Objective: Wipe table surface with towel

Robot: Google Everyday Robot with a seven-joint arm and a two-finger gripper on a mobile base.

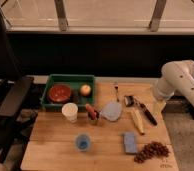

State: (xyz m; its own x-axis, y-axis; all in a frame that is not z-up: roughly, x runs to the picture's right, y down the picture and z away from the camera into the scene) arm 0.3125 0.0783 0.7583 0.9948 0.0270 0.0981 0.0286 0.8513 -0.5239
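Note:
A pale grey-blue towel (111, 111) lies crumpled near the middle of the wooden table (55, 135). My white arm (182, 80) reaches in from the right, above the table's right edge. My gripper (159, 105) hangs at the arm's end, just off the table's right side, to the right of the towel and apart from it. Nothing shows in the gripper.
A green bin (69, 80) at the back left holds a red bowl (59, 93) and an apple (85, 90). Also on the table: a white cup (69, 111), a blue cup (83, 142), a blue sponge (130, 142), grapes (152, 150), a banana (137, 121), a black-handled utensil (146, 112) and a fork (116, 91). A black chair (12, 100) stands at the left.

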